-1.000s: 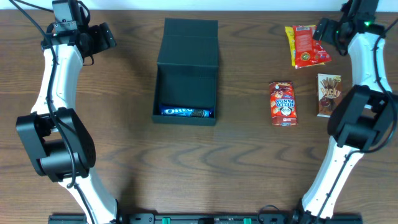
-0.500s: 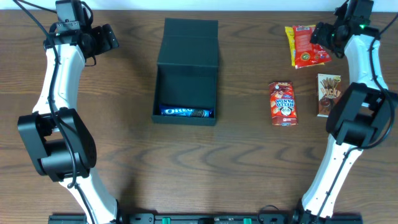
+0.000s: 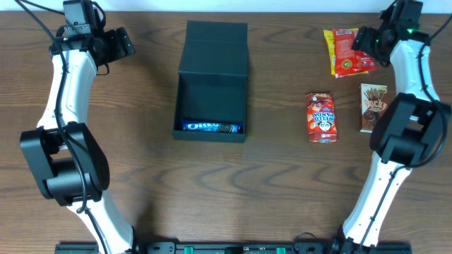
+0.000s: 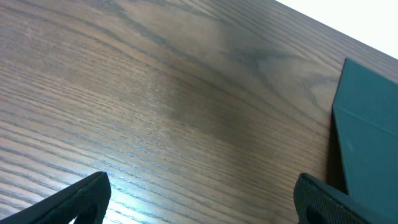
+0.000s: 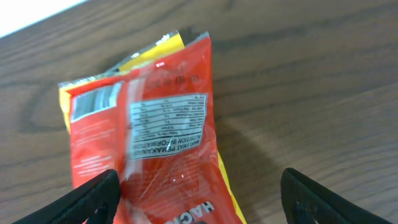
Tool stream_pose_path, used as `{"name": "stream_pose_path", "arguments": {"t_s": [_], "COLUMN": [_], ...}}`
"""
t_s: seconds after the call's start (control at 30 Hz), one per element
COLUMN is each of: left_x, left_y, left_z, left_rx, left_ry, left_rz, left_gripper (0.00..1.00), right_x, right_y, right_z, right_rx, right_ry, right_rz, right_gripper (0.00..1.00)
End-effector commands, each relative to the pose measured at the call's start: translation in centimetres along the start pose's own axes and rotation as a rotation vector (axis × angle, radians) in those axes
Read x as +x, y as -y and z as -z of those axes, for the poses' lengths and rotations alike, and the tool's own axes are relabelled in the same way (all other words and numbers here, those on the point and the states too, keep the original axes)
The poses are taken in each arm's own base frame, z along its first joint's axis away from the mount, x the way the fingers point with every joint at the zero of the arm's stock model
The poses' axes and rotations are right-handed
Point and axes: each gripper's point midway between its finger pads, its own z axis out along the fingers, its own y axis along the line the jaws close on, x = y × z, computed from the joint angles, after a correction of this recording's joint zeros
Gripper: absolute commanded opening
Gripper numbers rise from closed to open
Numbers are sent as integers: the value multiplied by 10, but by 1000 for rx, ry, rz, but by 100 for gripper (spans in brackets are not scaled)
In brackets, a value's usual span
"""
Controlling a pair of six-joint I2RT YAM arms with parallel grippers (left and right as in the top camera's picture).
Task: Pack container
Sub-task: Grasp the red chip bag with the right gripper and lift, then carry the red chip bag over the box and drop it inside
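Sitting near the middle of the wooden surface (image 3: 141, 183), a little toward the far edge, the dark teal box (image 3: 212, 99) is open. Its hinged lid (image 3: 215, 46) is folded back on the far side. One blue cookie packet (image 3: 212, 128) lies inside, across the near end and against the near wall. The rest of the box's floor shows bare.

Off to the right, well apart from the box, four snacks lie on the surface. A red carton (image 3: 321, 117) with a cartoon face is closest to the box, and a slim brown carton (image 3: 373, 107) lies near it on the outer side. Farther back there is a yellow snack bag (image 3: 345, 53) with a red one on top, lying with its printed nutrition panel facing up.

The right tool (image 3: 364, 39) hangs at the outer edge of that bag. Seen from its wrist, its fingers (image 5: 93, 199) stand wide apart with the bag lying between them. One finger is right at the bag's edge, and bare wood shows between the bag and the other finger. It is spread open and has hold of nothing.

The left tool (image 3: 120, 44) is over at the far left of the surface, well apart from the box and pointing toward it. Its fingers (image 4: 81, 199) are spread as wide as they go, with only wood grain between them. A corner of the box shows at the right edge of that wrist view.
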Motion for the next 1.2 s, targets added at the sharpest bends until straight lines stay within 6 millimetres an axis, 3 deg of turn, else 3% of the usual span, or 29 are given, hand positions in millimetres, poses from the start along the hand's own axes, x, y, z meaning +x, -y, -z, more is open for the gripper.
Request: {"name": "stream_pose_path", "arguments": {"t_s": [0.0,0.07,0.13,0.23,0.43,0.63,0.77,1.0,1.17], "left_x": [4,4,4,4,4,4,4,4,4], "left_y": [-3,-3,-3,-3,-3,-3,-3,-4,-4], "left_z": [-5,-5,-5,-5,-5,-5,-5,-5,-5], "left_rx": [-9,-9,-9,-9,-8,-8,-9,-9,-10], "left_ry": [-13,-12,-12,-13,-13,-13,-13,-13,-11], "left_rz": [13,13,13,13,13,13,13,-9,-9], "left_gripper": [95,95,95,95,95,95,95,95,95], "right_x": [16,16,16,16,16,15,-5,-70,-77], "right_y": [7,7,8,7,5,-9,-32,-93,-146], "right_z": [-20,-20,-20,-20,-20,-18,-3,75,121], "right_rx": [14,14,14,14,3,-77,-194,-397,-454], "right_ry": [-41,-42,-42,-42,-44,-49,-13,156,181], "right_rz": [-33,-32,-33,-40,-71,-75,-63,51,120], "right_gripper": [80,76,64,36,1,1,2,2,2]}}
